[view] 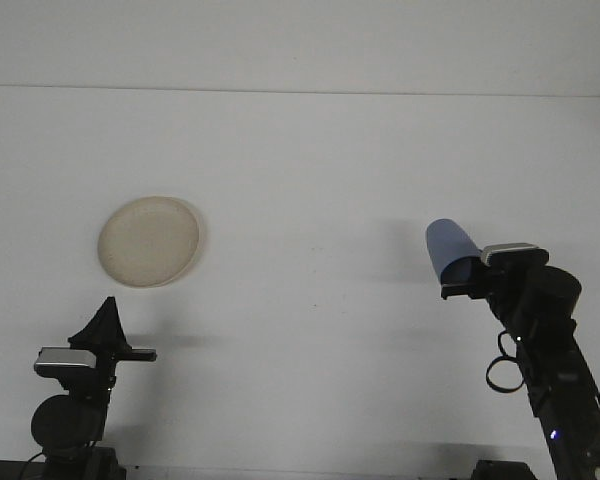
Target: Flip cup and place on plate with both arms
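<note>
A blue cup (450, 249) hangs tilted above the white table on the right, its lower end held in my right gripper (463, 275), which is shut on it. The cup's closed end points up and to the left. A round cream plate (148, 240) lies flat on the table at the left, far from the cup. My left gripper (107, 318) rests low at the front left, below the plate, its dark fingers together in a point with nothing in them.
The white table (310, 180) reaches back to a pale wall. The right arm's dark links and cable loop (502, 372) rise from the front right corner.
</note>
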